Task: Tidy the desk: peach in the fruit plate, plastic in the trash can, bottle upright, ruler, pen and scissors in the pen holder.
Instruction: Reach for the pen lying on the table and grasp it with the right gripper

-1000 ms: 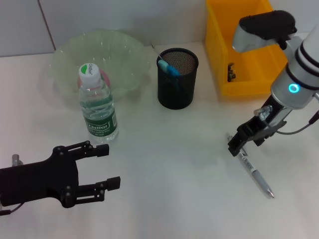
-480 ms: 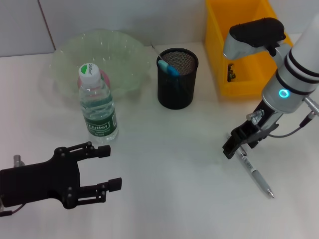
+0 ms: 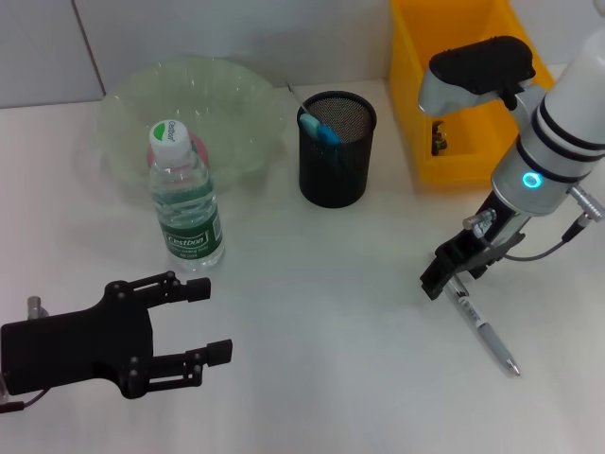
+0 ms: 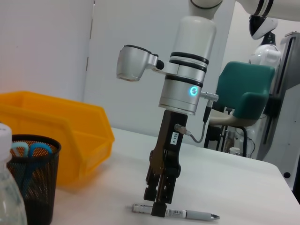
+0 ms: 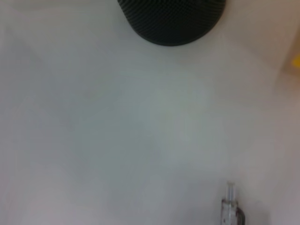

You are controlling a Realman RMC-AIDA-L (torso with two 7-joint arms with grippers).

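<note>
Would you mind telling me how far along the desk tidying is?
Done: bottle stands upright; scissors sit in the pen holder. Under way: the right gripper is down at the pen lying on the desk. The left gripper hangs idle, open. Peach, plastic and ruler can't be confirmed.

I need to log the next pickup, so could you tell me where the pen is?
In the head view the pen lies flat on the desk's right side, in front of the yellow bin, with the right gripper at its upper end.

The white desk [image 3: 331,284] carries a bowl [image 3: 194,118], bottle [image 3: 184,203], mesh cup [image 3: 337,148], yellow bin [image 3: 463,95] and pen [image 3: 484,329].
</note>
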